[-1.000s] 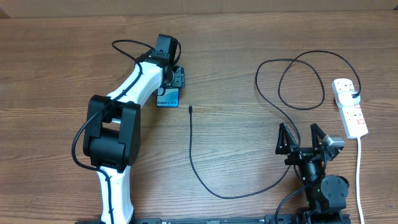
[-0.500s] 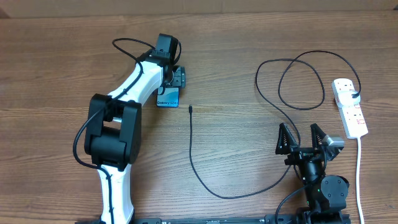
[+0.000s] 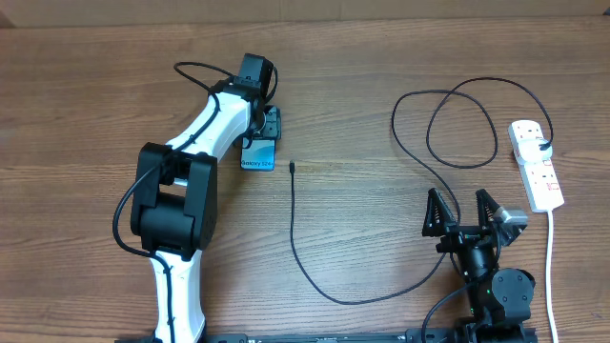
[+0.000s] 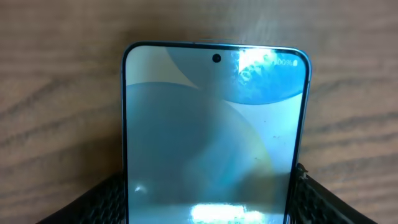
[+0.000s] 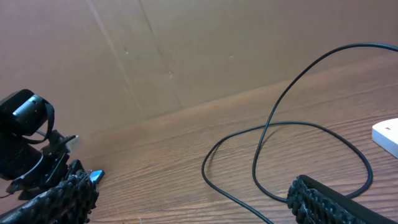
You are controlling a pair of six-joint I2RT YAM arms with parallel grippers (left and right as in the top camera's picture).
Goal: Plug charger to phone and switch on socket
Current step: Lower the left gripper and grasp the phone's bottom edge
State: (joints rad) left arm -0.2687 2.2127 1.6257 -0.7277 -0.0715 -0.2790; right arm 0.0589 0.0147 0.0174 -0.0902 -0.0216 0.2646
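Black charger cable (image 5: pixel 265 127) looping on wooden table (image 5: pixel 155 158), white socket (image 5: pixel 388 132) corner far right, cardboard wall (image 5: pixel 186 50) behind

**Three views: one fixed high above the table (image 3: pixel 362 95), two riding on the wrists.**

The overhead camera looks straight down from far enough to take in both arms, the phone (image 3: pixel 257 157), the charger (image 3: pixel 291 210) and the socket (image 3: pixel 536 171) by the right edge. The left wrist camera points down at the phone (image 4: pixel 211 137) from very near, so the screen fills most of the frame, with its own fingers (image 4: pixel 93 202) in the bottom corners. The right wrist camera sits low and faces across the table toward a brown cardboard wall (image 5: pixel 186 50). With the overhead view it shares the charger's loop (image 5: pixel 267 143), a corner of the socket (image 5: pixel 388 134) and the far-off left arm (image 5: pixel 25 149).
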